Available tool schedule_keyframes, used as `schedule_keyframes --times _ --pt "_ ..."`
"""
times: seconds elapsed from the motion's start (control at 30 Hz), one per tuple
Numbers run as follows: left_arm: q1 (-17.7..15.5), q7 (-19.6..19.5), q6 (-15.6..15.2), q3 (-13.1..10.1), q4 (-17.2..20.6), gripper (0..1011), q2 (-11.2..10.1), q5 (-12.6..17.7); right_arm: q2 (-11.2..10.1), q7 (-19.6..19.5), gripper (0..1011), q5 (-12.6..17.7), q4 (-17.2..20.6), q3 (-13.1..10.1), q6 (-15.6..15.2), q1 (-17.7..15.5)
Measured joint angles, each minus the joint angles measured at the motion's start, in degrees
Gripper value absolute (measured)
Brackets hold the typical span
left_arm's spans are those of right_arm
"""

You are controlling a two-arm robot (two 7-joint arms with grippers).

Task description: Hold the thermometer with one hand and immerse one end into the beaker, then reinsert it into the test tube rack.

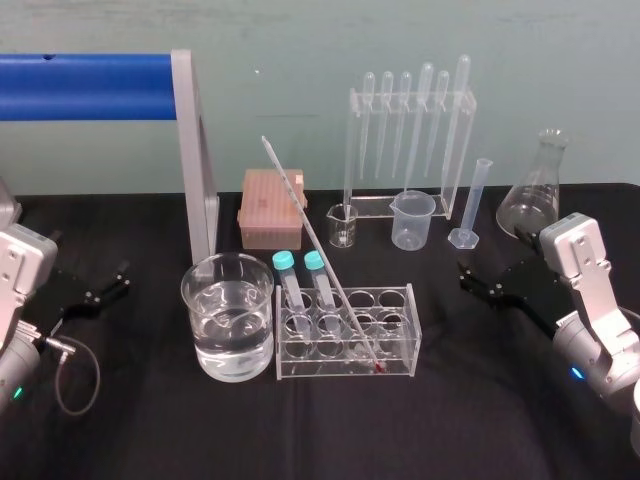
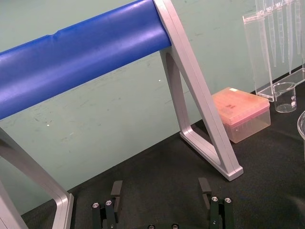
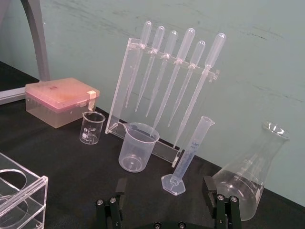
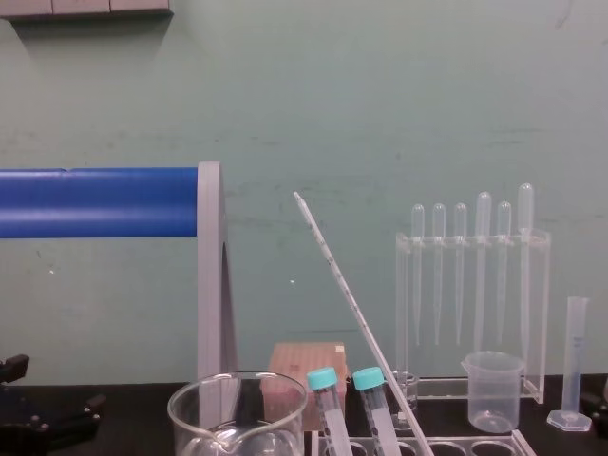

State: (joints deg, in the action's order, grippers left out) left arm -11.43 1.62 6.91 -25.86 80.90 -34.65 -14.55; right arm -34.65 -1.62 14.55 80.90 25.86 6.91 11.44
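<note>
Thin clear glass thermometer (image 1: 322, 255) leans in the pale plastic rack (image 1: 412, 330) between left pincer (image 1: 122, 277) and right pincer (image 1: 466, 278), both spread wide; we must grasp it first.

Head high, looking down; chest low, level; 2 share pipette stand (image 1: 410, 150).

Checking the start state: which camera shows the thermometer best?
Head view: the whole thermometer shows, leaning in the rack, red tip down. Chest view catches its upper length; its tip is cut off.
</note>
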Motion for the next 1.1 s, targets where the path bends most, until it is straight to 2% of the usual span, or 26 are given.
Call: schedule_keyframes --times 1.1 --pt "0.0 0.0 0.0 0.0 0.0 1008 0.0 0.0 0.0 0.0 1003 0.0 0.0 0.0 0.0 0.0"
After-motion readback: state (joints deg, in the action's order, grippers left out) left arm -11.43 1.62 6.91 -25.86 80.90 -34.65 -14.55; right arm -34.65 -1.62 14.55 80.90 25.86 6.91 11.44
